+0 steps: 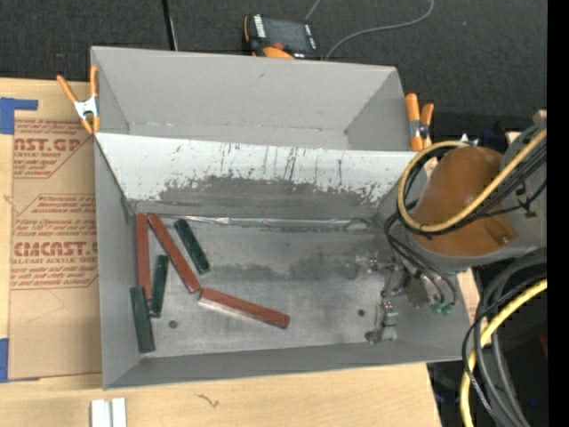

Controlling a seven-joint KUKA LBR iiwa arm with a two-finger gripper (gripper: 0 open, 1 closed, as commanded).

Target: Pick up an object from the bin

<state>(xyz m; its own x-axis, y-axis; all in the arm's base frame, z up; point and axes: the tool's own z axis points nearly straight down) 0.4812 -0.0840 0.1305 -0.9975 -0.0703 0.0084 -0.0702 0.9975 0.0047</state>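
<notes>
Camera view: gripper (388,317), open or closed cannot be told, low at the bin's (267,105) right end; red-brown bars (243,309) and dark green bars (191,245) lie well apart from it, at left.

**Bin** (111,345): plain grey metal. The back wall, upper centre of the frame, is pale grey with dark vertical streaks and a smudged dark band. The floor is mottled mid-grey.

**Left of the floor:** upright bar (142,252), slanted bar (175,256) and flat bar (243,309), all red-brown, the flat bar with a paler pinkish lower edge. Short bar (191,245), middle bar (159,285) and corner bar (141,318), all dark green.

**Right of the frame:** pincer (384,327), silvery grey; wrist cover (462,203), orange-brown; cables (404,194), yellow and black.

**Bottom of the frame:** table (267,398), pale tan.
</notes>
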